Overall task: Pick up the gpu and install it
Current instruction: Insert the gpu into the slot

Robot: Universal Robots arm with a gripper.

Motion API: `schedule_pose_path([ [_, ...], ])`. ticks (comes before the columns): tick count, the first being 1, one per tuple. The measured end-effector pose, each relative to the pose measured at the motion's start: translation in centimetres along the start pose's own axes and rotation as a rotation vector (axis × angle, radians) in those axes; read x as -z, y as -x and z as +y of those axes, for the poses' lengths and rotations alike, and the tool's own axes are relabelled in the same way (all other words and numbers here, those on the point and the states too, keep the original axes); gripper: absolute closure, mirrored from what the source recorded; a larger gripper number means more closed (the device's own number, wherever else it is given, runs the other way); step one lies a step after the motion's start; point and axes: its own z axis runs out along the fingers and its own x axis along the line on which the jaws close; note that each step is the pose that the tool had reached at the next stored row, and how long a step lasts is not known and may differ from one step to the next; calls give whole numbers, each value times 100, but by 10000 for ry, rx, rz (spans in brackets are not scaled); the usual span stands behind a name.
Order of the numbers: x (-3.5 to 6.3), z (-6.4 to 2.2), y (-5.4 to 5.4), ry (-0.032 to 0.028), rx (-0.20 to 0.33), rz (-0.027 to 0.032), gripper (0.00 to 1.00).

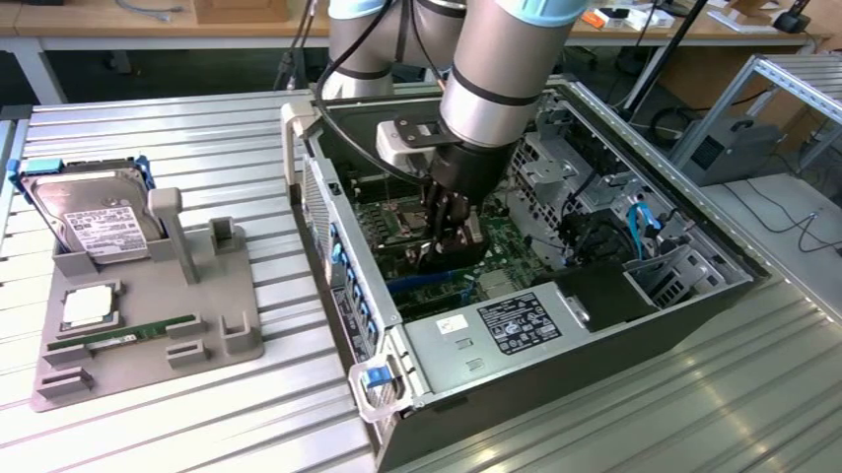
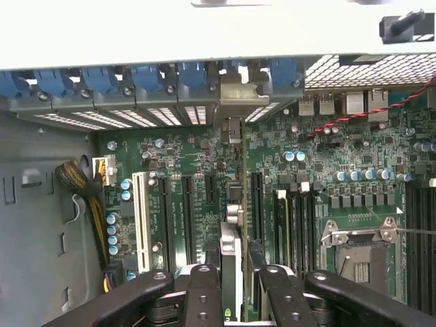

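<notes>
My gripper (image 1: 443,229) reaches down into the open computer case (image 1: 345,286) and is shut on the gpu (image 1: 451,252), a dark flat card held on edge just above the green motherboard (image 1: 507,246). In the wrist view the gpu (image 2: 231,211) shows edge-on between my black fingers (image 2: 204,293). It stands over the dark expansion slots, and its silver end bracket (image 2: 231,126) reaches toward the case's rear slot openings. My gripper (image 2: 235,300) grips the card's near end. Whether the card's edge is seated in a slot is hidden.
At the exterior view's left, a grey holder (image 1: 231,335) carries a silver hard drive (image 1: 99,222), a green memory stick (image 1: 125,335) and a square chip (image 1: 86,307). Inside the case are a power supply (image 1: 507,320), drive cages (image 1: 566,177), a processor socket (image 2: 361,248), a white slot (image 2: 142,221) and cables (image 2: 82,191).
</notes>
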Motion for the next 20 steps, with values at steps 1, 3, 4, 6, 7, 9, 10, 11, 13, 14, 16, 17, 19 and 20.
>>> schedule_pose_path([
  [1, -5, 2, 0, 0, 2, 0, 73],
  [3, -21, 3, -1, 0, 0, 1, 73],
  [4, -28, 2, -1, 0, 0, 0, 73],
  [6, -44, 2, -1, 0, 0, -1, 73],
  [7, -60, 2, -1, 0, -1, 0, 73],
  [9, -78, 1, 6, 0, -2, 2, 73],
  [10, -86, 1, 11, -1, -2, -1, 73],
  [11, -88, 1, 13, -1, -1, -2, 73],
  [13, -89, 8, 14, 1, -4, 6, 73],
  [14, -93, 12, 14, 0, -2, 10, 73],
  [16, -101, 21, 19, -1, -3, 17, 73],
  [17, -104, 24, 20, -1, -2, 21, 73],
  [19, -115, 25, 20, -2, -2, 19, 73],
  [20, -122, 26, 20, -2, -2, 19, 73],
])
